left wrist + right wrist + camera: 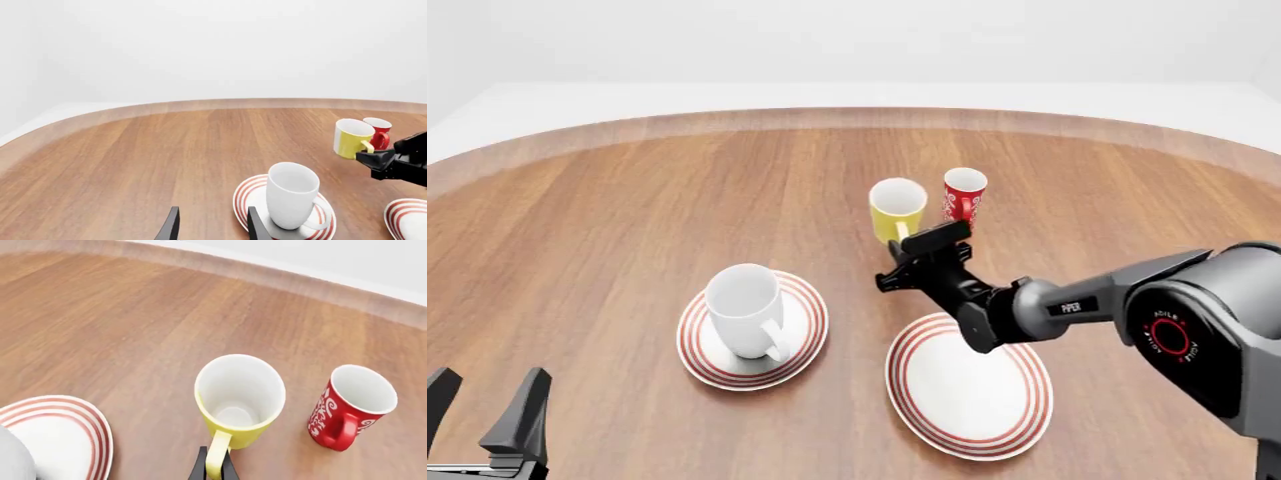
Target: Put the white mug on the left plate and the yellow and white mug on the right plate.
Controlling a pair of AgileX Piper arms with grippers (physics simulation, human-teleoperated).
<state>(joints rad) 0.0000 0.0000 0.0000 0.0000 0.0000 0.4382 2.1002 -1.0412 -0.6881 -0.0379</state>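
at the far left of the front view, the left arm's dark two-fingered gripper (487, 420) is being held low over the brown wood-grain table (601, 230), its fingers spread apart with nothing between them, well clear of the crockery. next to the right, the large plain white ceramic mug with a loop handle (747, 310) is already standing upright on the left round white plate with red concentric rings (803, 335), so that half of the task is judged to be done. further right, the right round white plate with red rings (968, 395) is lying bare, near the front edge. beyond it, the small mug, yellow outside and white inside, (896, 207) is standing upright on the table, with a slim red mug with white patterning (964, 193) just beside it and not touching. the right arm's black gripper (924, 262) is being brought up to the yellow mug's handle (217, 457); in the right wrist view the handle is seen passing between the fingertips, but whether the fingers are already pressing on it cannot be told. the step in hand is judged to be the grasp of this handle. it is best done by closing squarely across the handle's loop with the mug kept upright, by lifting straight up so that the red mug is not being nudged, and by carrying the mug back toward the bare plate's centre.
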